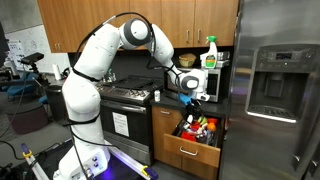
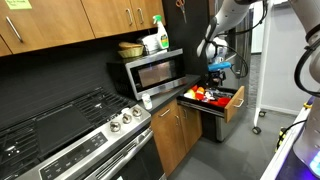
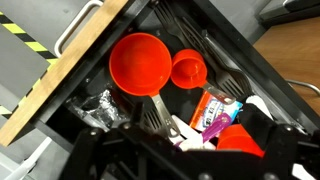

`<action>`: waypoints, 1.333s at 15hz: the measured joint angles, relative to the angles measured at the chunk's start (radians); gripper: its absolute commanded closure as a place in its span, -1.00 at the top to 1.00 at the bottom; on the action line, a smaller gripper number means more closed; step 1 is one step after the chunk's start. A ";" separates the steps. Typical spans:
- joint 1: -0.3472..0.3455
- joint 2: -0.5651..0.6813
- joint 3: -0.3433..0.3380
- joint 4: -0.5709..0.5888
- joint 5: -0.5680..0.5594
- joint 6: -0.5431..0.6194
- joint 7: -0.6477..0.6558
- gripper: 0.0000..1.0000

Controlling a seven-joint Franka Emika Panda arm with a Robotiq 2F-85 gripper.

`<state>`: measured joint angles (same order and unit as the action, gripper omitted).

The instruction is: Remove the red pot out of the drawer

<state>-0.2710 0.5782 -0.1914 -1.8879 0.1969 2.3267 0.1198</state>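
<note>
Gripper (image 1: 188, 94) hangs over the pulled-out drawer (image 2: 235, 104), jaws spread wide, nothing in them and touching nothing. I read it as lining up from above: the drawer is deep and crammed, so straight down looks like the only clean way in. Pot (image 3: 140, 62) lies in the drawer, mouth up, close to the wooden edge on the wrist view's left. A smaller red cup (image 3: 188, 68) sits right against it. At this resolution I can't be sure which of the two red pieces is meant, so I'm taking the bigger one. A silver strip runs from it down toward the gripper, probably its handle. If so, the rim is the better thing to pinch. In the way: a black slotted spatula (image 3: 152, 116) just below the pot, more dark utensils (image 3: 205, 40) behind the cup, a pink packet (image 3: 214, 110) and a crumpled foil lump (image 3: 100, 106) nearby. One finger going inside the rim risks nudging the cup, and the outer one has little room against the wood. Around it, the microwave (image 2: 150, 70) stands just beside the wrist, so I'd lift straight up. Stove (image 1: 125, 95) and fridge (image 1: 280, 80) flank the drawer but stay well apart from the gripper.
</note>
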 measured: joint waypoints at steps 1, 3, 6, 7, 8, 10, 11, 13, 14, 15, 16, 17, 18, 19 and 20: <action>-0.003 0.006 0.000 0.001 0.000 -0.004 -0.012 1.00; -0.008 0.015 0.001 0.002 0.000 -0.017 -0.037 1.00; -0.013 0.029 0.001 0.004 -0.004 -0.033 -0.085 1.00; -0.015 0.033 0.001 0.005 -0.007 -0.035 -0.101 1.00; -0.019 0.047 0.002 0.015 -0.018 -0.036 -0.142 1.00; -0.019 0.047 0.002 0.015 -0.018 -0.036 -0.141 1.00; -0.019 0.048 0.002 0.015 -0.018 -0.036 -0.141 1.00; -0.019 0.049 0.003 0.015 -0.018 -0.036 -0.141 1.00; -0.019 0.049 0.003 0.015 -0.018 -0.036 -0.141 1.00; -0.019 0.049 0.003 0.015 -0.018 -0.036 -0.141 1.00; -0.019 0.049 0.003 0.015 -0.018 -0.036 -0.141 1.00; -0.019 0.049 0.003 0.015 -0.018 -0.036 -0.141 1.00; -0.019 0.049 0.003 0.015 -0.018 -0.036 -0.141 1.00; -0.019 0.049 0.003 0.015 -0.018 -0.036 -0.141 1.00; -0.019 0.049 0.003 0.015 -0.018 -0.036 -0.141 1.00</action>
<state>-0.2898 0.6269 -0.1886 -1.8730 0.1792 2.2910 -0.0210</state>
